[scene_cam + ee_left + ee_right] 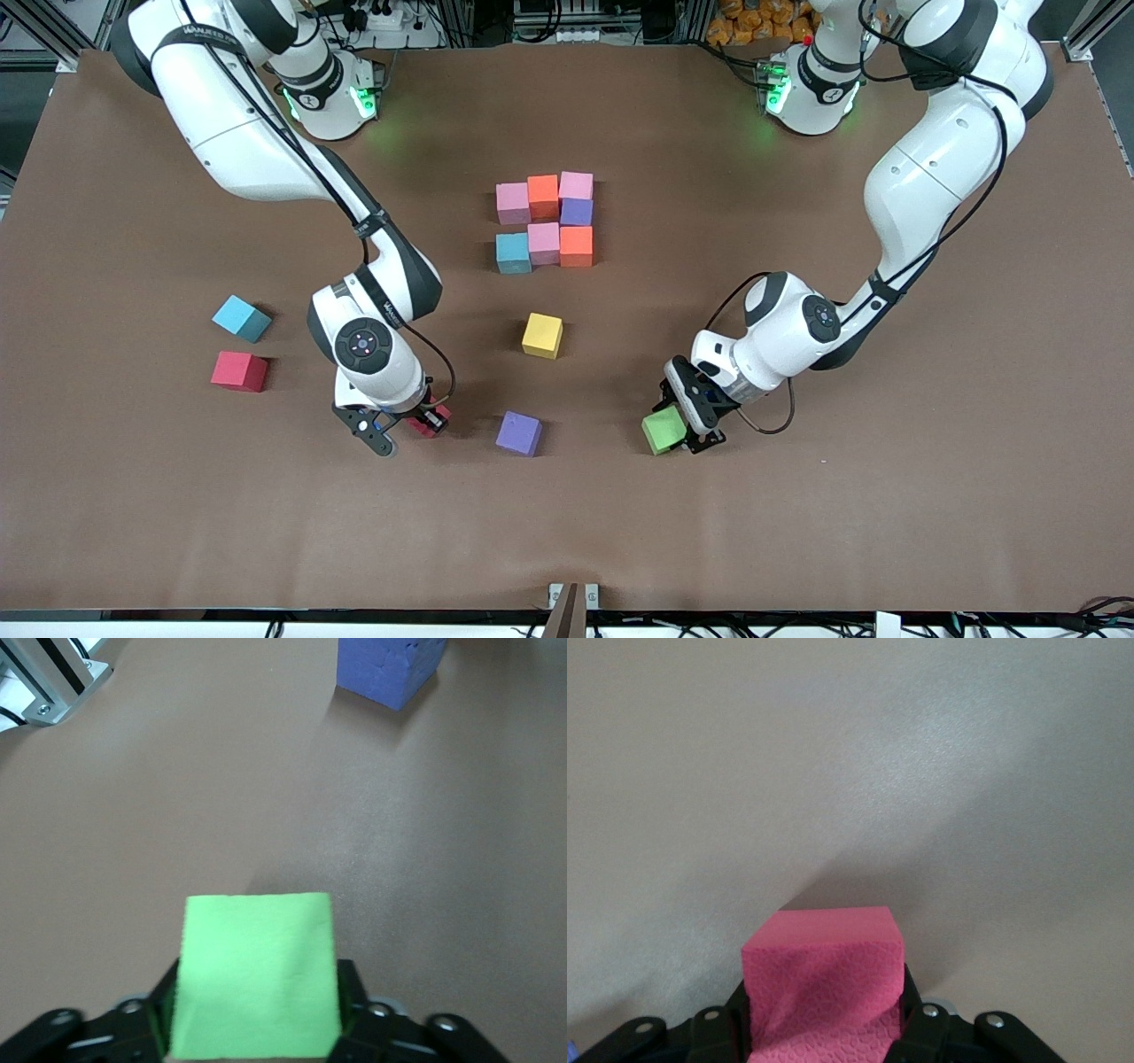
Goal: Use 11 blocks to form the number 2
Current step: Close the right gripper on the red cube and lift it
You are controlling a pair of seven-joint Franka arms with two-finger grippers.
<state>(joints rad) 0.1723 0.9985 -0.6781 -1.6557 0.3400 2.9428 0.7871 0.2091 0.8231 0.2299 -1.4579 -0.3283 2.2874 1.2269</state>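
We have seven blocks of the number 2 (549, 223) laid on the surface (797, 514): a top row of pink, orange and pink, a purple cube under its end toward the left arm, then a row of light blue, pink and orange. By our count four cubes are missing, so the open slot is just under the light blue block (513, 252), on the side nearer the front camera.

Both arms are closing on a cube. Our left gripper (684, 418) has its jaws closing on the green block (664, 431), low over the surface; in the left wrist view the green cube (255, 974) sits squarely between the black fingers. Our right gripper (403, 424) has its jaws closing on the red block (429, 421), seen as a pinkish cube (826, 983) in the right wrist view.

From the green block the open slot lies at about eleven o'clock in the front view; from the red block it lies at about one o'clock. We judge the right gripper somewhat nearer, with the loose yellow block (542, 335) and purple block (518, 432) between the two grippers.

A light blue block (241, 318) and a red block (239, 370) wait toward the right arm's end.
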